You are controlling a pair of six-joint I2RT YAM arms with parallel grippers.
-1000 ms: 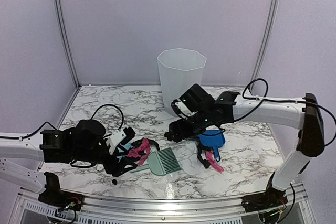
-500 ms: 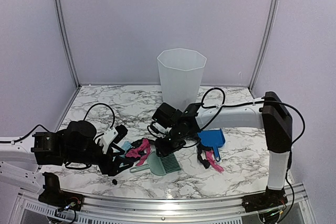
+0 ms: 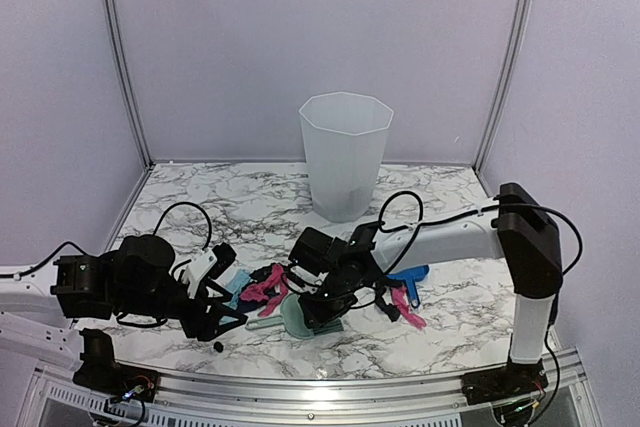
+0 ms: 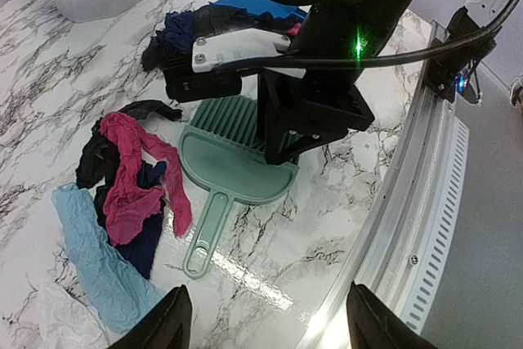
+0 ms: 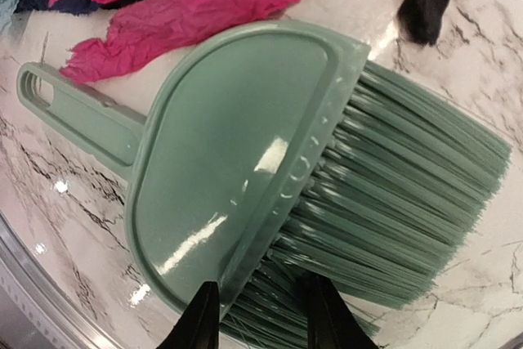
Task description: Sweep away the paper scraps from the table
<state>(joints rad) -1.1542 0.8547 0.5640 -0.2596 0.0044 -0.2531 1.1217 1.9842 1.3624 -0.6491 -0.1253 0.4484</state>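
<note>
Right wrist: right fingers (image 5: pixel 202 321) straddle brush (image 5: pixel 237 153) by scraps (image 5: pixel 188 18), grip unclear; left fingers (image 4: pixel 167 326) open.

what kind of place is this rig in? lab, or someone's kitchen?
Likely a lab test booth, not a home: plain lilac panel walls on metal posts, a marble-patterned table with an aluminium front rail, exposed cables.

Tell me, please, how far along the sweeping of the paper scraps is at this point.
Done: nothing yet; the paper scraps lie loose on the table. In hand: the right pincer is down on the green brush, its fingers either side of the brush's edge, though a firm grip is unclear. Left: sweep every scrap off. The left pincer is open and empty.
</note>
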